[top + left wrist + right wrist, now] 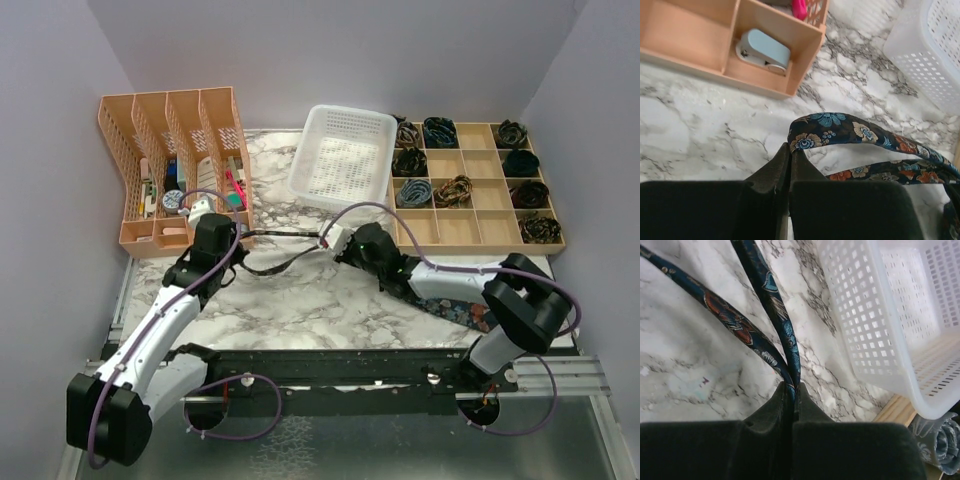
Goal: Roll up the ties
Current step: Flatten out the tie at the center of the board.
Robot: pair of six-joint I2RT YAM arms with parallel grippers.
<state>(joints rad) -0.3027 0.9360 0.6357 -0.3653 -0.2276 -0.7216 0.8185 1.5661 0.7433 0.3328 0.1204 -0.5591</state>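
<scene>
A dark navy floral tie (285,262) hangs doubled between my two grippers above the marble table. My left gripper (238,237) is shut on its folded end, where the fabric loops back, as the left wrist view (790,148) shows on the tie (840,127). My right gripper (330,240) is shut on both strands of the tie (765,285), pinched at the tips (792,386). The tie's wide end (455,310) lies on the table under my right arm.
A peach desk organiser (170,170) with a stapler (762,50) stands back left. A white perforated basket (345,155) sits at the back middle. A wooden compartment tray (480,215) at the back right holds several rolled ties.
</scene>
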